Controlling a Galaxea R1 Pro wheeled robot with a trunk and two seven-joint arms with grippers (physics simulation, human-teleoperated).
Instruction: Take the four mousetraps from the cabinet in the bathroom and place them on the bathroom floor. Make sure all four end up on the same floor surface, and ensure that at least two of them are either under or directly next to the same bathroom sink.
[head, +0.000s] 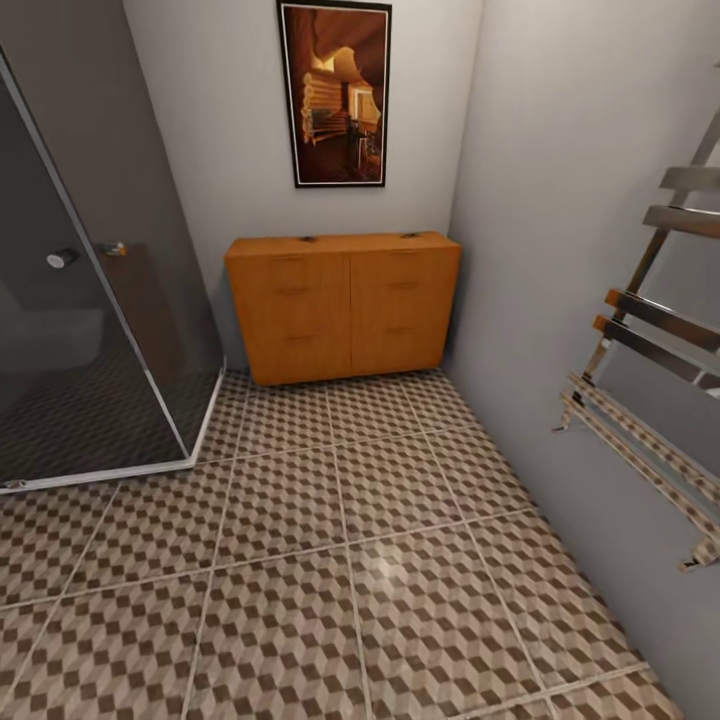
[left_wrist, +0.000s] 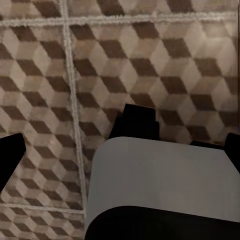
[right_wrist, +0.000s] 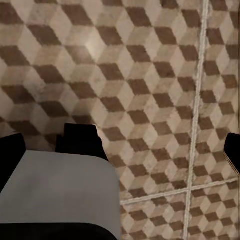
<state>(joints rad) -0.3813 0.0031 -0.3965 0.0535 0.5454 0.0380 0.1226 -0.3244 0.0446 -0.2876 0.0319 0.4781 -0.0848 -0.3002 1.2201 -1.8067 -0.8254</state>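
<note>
**Facing the cabinet, nothing in hand yet**

Across the tiled bathroom floor, against the far wall and under a framed picture, stands the orange-brown cabinet. Its long axis runs along that wall, drawer fronts turned toward me, all of them closed as far as I can see. Two small dark shapes sit on its flat top near the back edge; they are too small for me to say whether they are mousetraps. Otherwise the traps are hidden, presumably inside. A glass shower enclosure stands to the cabinet's left, and a chrome towel rail hangs on the right wall.

Both wrist cameras look down on the cube-patterned tiles. My left pincer shows dark fingers set wide apart at the frame's edges with nothing between them; my right pincer looks the same, spread wide and empty.

My guess is that each trap will be light, stiff and thin, a flat little board that slides easily. I would pinch it across the narrow width of the wood, by the edges, keeping clear of the metal parts. Their heading I cannot judge until I see them.
</note>
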